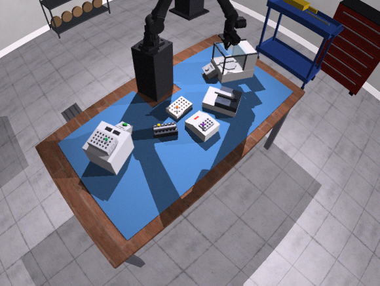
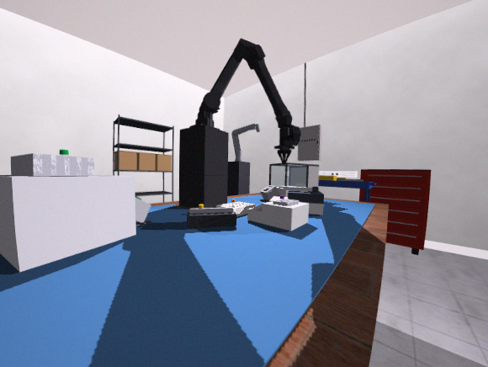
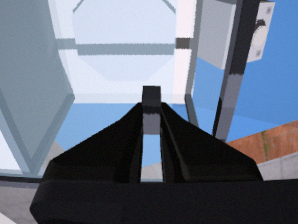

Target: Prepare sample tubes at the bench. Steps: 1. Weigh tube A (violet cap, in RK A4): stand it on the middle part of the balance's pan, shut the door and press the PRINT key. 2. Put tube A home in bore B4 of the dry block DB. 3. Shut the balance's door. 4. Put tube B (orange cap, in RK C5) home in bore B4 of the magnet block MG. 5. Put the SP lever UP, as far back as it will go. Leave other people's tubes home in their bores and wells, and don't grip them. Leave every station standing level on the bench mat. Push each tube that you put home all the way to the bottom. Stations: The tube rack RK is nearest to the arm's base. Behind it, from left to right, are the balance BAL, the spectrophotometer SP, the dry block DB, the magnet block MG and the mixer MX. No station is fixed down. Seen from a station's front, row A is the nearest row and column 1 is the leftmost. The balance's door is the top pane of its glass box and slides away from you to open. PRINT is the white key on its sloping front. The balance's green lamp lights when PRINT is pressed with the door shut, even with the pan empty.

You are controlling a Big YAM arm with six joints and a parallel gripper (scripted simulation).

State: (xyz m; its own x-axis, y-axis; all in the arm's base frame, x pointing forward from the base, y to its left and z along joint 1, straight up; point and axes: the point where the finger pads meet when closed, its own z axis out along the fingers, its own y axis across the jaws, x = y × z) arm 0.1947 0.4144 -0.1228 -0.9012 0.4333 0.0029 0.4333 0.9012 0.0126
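Note:
My gripper [image 1: 227, 48] [image 2: 284, 162] [image 3: 151, 111] is over the balance [image 1: 240, 75] [image 2: 313, 173], shut on the dark handle [image 3: 151, 120] of its door. The glass door covers most of the box top; a narrow gap shows at the front edge in the wrist view. No tube shows on the pan [image 1: 230, 66]. The violet-capped tube [image 1: 203, 124] [image 2: 282, 197] stands in the dry block [image 1: 202, 132] [image 2: 278, 215]. The orange-capped tube [image 1: 177, 107] [image 2: 233, 200] stands in the rack [image 1: 177, 115]. The magnet block [image 1: 166, 134] [image 2: 211, 221] holds a yellow-capped tube [image 1: 158, 124] [image 2: 201, 205]. The lever's position is unclear.
The spectrophotometer [image 1: 209, 104] stands between the balance and the dry block. The mixer [image 1: 122, 152] [image 2: 71, 210], with a green-capped tube [image 1: 106, 139] [image 2: 64, 151], stands at the other end of the blue mat [image 1: 170, 164]. The arm's black pedestal [image 1: 153, 72] rises beside the rack.

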